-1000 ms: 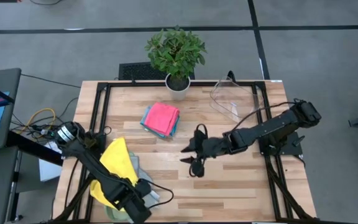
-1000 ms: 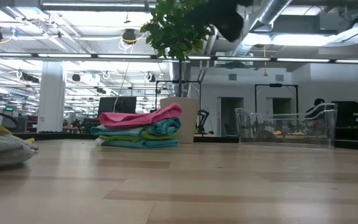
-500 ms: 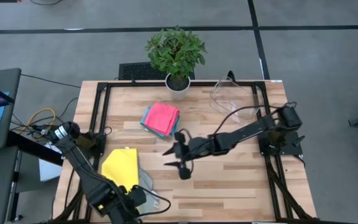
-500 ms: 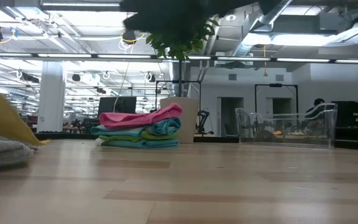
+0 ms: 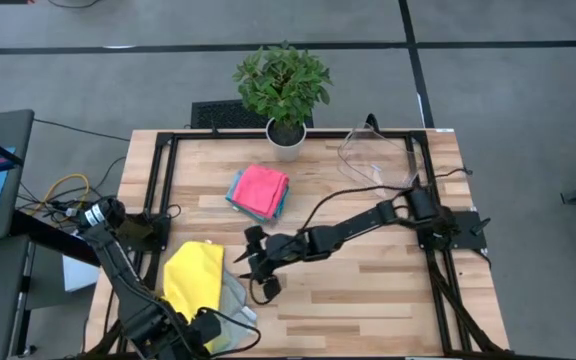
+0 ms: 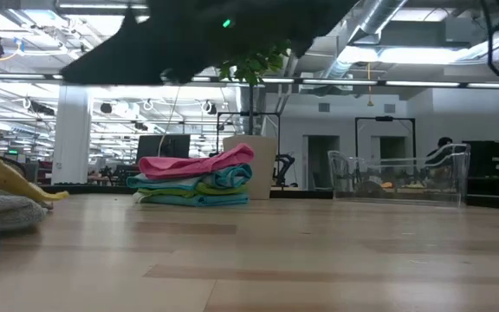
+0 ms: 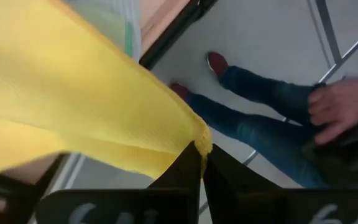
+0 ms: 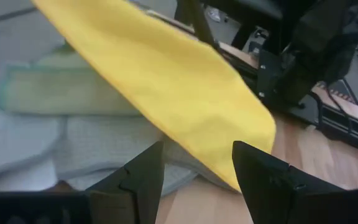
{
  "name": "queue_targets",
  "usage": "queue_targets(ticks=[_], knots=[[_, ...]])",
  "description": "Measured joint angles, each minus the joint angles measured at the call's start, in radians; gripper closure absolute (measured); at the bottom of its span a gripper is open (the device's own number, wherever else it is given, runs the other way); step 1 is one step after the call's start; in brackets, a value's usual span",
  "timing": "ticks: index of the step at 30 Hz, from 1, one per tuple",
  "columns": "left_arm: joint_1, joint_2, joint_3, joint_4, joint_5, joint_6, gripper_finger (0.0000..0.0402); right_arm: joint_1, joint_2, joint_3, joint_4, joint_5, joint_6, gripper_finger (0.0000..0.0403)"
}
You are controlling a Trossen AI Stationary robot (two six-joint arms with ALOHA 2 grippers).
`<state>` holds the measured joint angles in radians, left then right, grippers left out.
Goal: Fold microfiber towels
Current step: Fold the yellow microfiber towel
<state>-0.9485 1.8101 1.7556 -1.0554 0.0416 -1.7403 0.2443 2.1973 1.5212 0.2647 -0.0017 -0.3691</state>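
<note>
Two grippers at work; my left gripper (image 7: 201, 163) pinches a corner of the yellow towel (image 5: 194, 282) by the table's near-left edge; my right gripper (image 8: 194, 171), jaws half open, hovers beside its free corner; best grab cleanly there; the pale towels (image 8: 73, 124) beneath lie half hidden.

Two dark jointed arms w/ black cables; right tool (image 8: 194, 168) has blunt black fingers.
</note>
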Motion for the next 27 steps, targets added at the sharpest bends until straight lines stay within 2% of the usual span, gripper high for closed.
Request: queue_targets(ticks=[12, 16, 21, 27], knots=[[-0.056, 0.000, -0.001, 0.066, 0.033, -0.127, 0.0400, -0.038, 0.179, 0.248, -0.146, 0.000, 0.000, 0.0188], [-0.063, 0.000, -0.001, 0.070, 0.053, -0.130, 0.0400, -0.037, 0.181, 0.253, -0.178, -0.012, -0.020, 0.0189], [-0.066, 0.000, -0.001, 0.087, 0.086, -0.145, 0.0400, -0.037, 0.181, 0.253, -0.200, -0.075, -0.098, 0.0201], [-0.070, -0.043, -0.001, 0.106, 0.043, -0.170, 0.0400, -0.037, 0.181, 0.253, -0.201, -0.104, -0.085, 0.0213]])
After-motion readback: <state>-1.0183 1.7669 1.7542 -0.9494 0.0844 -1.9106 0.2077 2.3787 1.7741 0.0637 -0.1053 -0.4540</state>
